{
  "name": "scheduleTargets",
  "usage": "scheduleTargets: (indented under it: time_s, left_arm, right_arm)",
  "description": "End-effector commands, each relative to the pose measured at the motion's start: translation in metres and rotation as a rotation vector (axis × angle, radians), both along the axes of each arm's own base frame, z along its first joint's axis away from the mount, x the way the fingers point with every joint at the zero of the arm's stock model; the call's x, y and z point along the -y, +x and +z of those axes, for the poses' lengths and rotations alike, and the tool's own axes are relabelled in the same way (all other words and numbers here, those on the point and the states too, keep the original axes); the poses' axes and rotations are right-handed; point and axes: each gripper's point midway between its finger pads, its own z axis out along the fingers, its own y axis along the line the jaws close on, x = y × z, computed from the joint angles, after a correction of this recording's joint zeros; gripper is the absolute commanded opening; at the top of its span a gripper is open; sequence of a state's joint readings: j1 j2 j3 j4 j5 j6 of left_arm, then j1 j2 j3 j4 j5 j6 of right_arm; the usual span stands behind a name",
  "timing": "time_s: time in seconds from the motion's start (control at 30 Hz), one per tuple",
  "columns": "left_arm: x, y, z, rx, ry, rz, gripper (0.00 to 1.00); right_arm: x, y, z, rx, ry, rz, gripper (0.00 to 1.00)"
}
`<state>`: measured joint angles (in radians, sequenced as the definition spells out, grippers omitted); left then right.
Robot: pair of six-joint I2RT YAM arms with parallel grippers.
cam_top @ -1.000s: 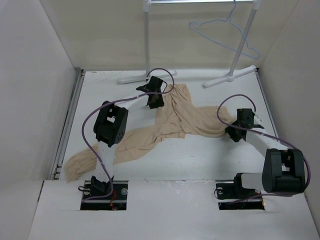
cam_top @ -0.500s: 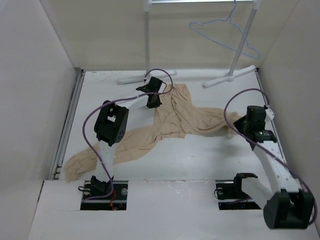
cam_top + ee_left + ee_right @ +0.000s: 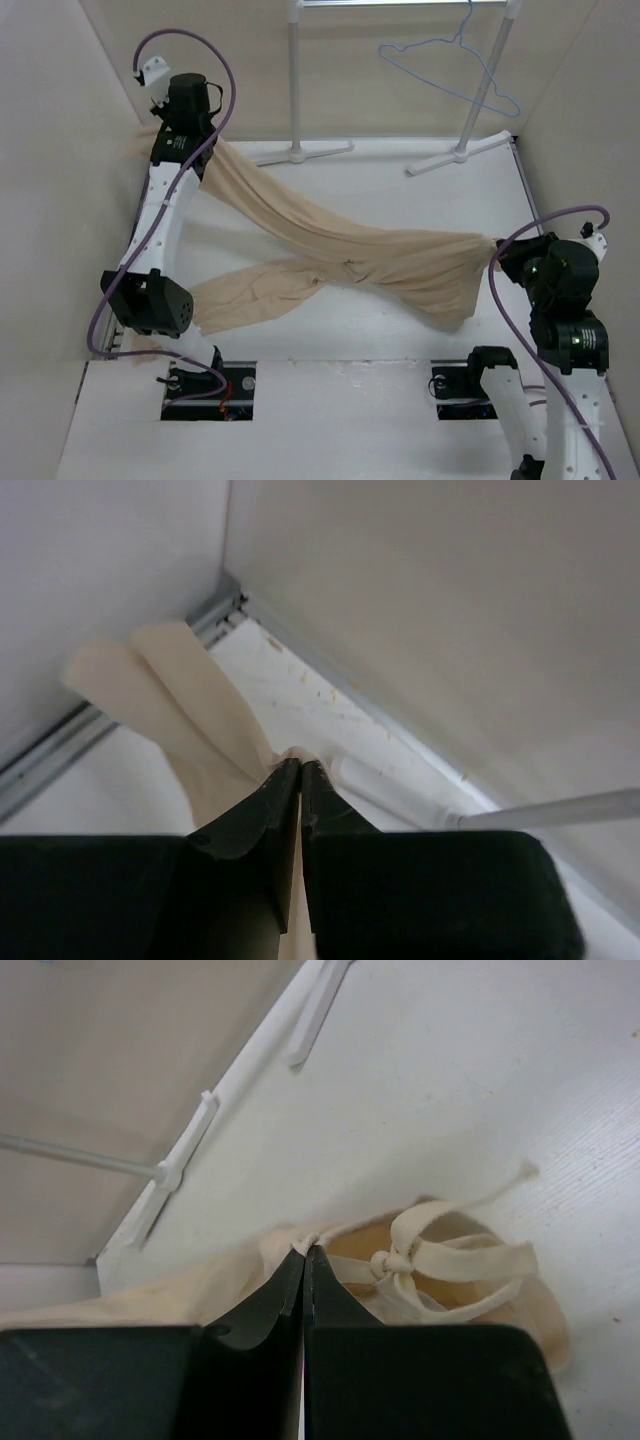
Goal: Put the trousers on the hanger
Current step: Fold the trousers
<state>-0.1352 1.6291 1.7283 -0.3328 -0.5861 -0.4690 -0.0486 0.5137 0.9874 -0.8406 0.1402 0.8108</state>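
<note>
I am holding the trousers (image 3: 370,255) with both arms. My left tool (image 3: 300,772) is raised in the far left corner, its fingers pressed together on a fold of the tan cloth, which looks to be near the end of one leg. My right tool (image 3: 305,1255) is raised at the right side of the bench (image 3: 400,180), also clamped on cloth, at the waist end, where the knotted drawstring (image 3: 400,1260) is lying just beside the fingertips.

The garment is hanging between the two tools as a long band, its long axis running on a diagonal from far left and high to near right. The middle is sagging towards the bench. The other leg is trailing loose across the bench towards the near left.

The hanger (image 3: 447,62) is hooked on the top rail of the white garment rack (image 3: 294,80) at the far right, hanging tilted. It lies beyond and above my right tool and well apart from my left one, so my right arm is the nearer. I judge the coming move depends on this: the band is crossing the bench at an angle to the hanger, and the cloth has to be carried far and up to reach the bottom wire.

I am counting one pair of trousers with two legs, one hanger, one rack with two posts and two flat feet, and two tools, both gripping.
</note>
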Motion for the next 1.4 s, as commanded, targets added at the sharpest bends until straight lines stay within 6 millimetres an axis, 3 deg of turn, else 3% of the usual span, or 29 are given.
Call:
scheduleTargets:
  time_s: [0.0,0.13,0.2,0.3,0.33,0.4,0.43,0.53,0.57,0.6,0.67,0.8,0.87,0.97,1.0,1.07,1.1,1.13,1.17,1.27,1.37]
  left_arm:
    - [-0.016,0.013,0.015,-0.026,0.131,0.061,0.04]
    - [-0.027,0.054,0.013,-0.058,0.183,0.044,0.06]
    - [-0.028,0.071,0.007,-0.062,0.182,0.027,0.11]
    - [-0.019,0.081,-0.004,-0.062,0.174,-0.007,0.26]
    - [-0.009,0.082,-0.009,-0.073,0.177,-0.031,0.36]
    - [0.005,0.077,-0.014,-0.093,0.185,-0.062,0.62]
    - [0.011,0.073,-0.015,-0.101,0.186,-0.075,0.69]
    - [0.038,0.038,-0.030,-0.145,0.192,-0.130,0.73]
    - [0.048,0.016,-0.042,-0.168,0.193,-0.153,0.72]
    - [0.053,0.003,-0.050,-0.181,0.189,-0.158,0.72]
    - [0.059,-0.035,-0.070,-0.210,0.184,-0.161,0.72]
    - [0.041,-0.104,-0.117,-0.313,0.127,-0.122,0.72]
    - [0.007,-0.130,-0.134,-0.360,0.090,-0.021,0.73]
    - [-0.044,-0.155,-0.166,-0.424,-0.017,0.132,0.74]
    - [-0.056,-0.159,-0.180,-0.455,-0.052,0.166,0.73]
    - [-0.071,-0.161,-0.205,-0.513,-0.102,0.202,0.71]
    - [-0.075,-0.158,-0.217,-0.542,-0.114,0.210,0.69]
    - [-0.077,-0.155,-0.223,-0.555,-0.118,0.214,0.68]
    - [-0.079,-0.149,-0.229,-0.571,-0.111,0.215,0.66]
    - [-0.079,-0.130,-0.245,-0.603,-0.099,0.209,0.63]
    - [-0.084,-0.119,-0.252,-0.631,-0.069,0.217,0.65]
  right_arm:
    - [-0.002,0.013,-0.005,-0.034,0.001,0.023,0.03]
    - [0.001,0.057,0.017,0.024,0.021,0.017,0.03]
    - [0.013,0.081,0.027,0.031,0.008,-0.035,0.03]
    - [0.036,0.123,0.033,0.012,-0.002,-0.112,0.03]
    - [0.043,0.138,0.030,-0.004,0.010,-0.131,0.03]
    - [0.062,0.168,0.016,-0.041,0.019,-0.191,0.03]
    - [0.068,0.180,0.003,-0.072,0.023,-0.208,0.03]
    - [0.075,0.201,-0.030,-0.142,0.033,-0.228,0.17]
    - [0.076,0.207,-0.042,-0.167,0.034,-0.219,0.34]
    - [0.076,0.207,-0.049,-0.182,0.031,-0.216,0.49]
    - [0.075,0.200,-0.053,-0.189,0.022,-0.205,0.65]
    - [0.061,0.170,-0.061,-0.157,-0.003,-0.185,0.76]
    - [0.041,0.157,-0.082,-0.181,-0.006,-0.144,0.67]
    - [0.019,0.137,-0.126,-0.257,0.016,-0.112,0.24]
    - [0.018,0.132,-0.141,-0.282,0.020,-0.117,0.18]
    - [0.022,0.131,-0.161,-0.318,0.025,-0.113,0.19]
    - [0.033,0.134,-0.165,-0.325,0.022,-0.132,0.22]
    - [0.038,0.138,-0.166,-0.324,0.020,-0.138,0.27]
    - [0.043,0.149,-0.164,-0.324,0.023,-0.127,0.41]
    - [0.038,0.179,-0.157,-0.320,0.028,-0.051,0.63]
    - [0.040,0.207,-0.150,-0.304,0.007,-0.022,0.65]
